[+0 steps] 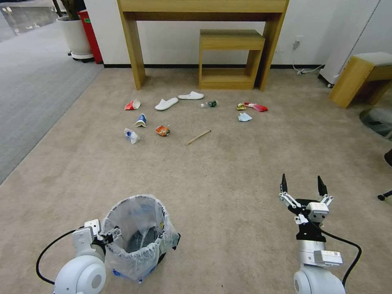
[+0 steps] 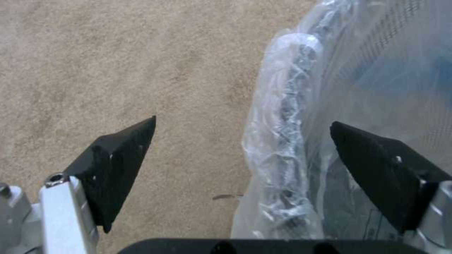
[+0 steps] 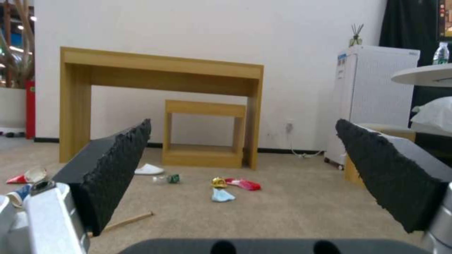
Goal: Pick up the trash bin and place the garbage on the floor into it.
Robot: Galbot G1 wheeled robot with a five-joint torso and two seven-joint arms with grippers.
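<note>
The trash bin (image 1: pixel 139 234), black with a crinkled clear bag over its rim, stands on the beige floor (image 1: pixel 228 171) at the near left. My left gripper (image 1: pixel 114 234) is open at its left side; in the left wrist view the gripper (image 2: pixel 242 121) straddles the bagged rim (image 2: pixel 287 141), one finger inside the bin and one outside. My right gripper (image 1: pixel 303 183) hovers open and empty at the near right. The garbage lies farther ahead: a red-white cup (image 1: pixel 132 105), a blue-white cup (image 1: pixel 141 120), an orange can (image 1: pixel 162 130), a wooden stick (image 1: pixel 198 137), a small bottle (image 1: pixel 209 104), wrappers (image 1: pixel 256 107) and white slippers (image 1: pixel 166 103).
A wooden desk (image 1: pixel 134 49) with a low shelf unit (image 1: pixel 230 57) under it stands against the far wall. A wooden bench (image 1: pixel 359 77) is at the right, a white planter (image 1: pixel 75 36) at the far left. Grey carpet (image 1: pixel 32 90) borders the left side. A chair caster (image 1: pixel 381 197) sits at the right edge.
</note>
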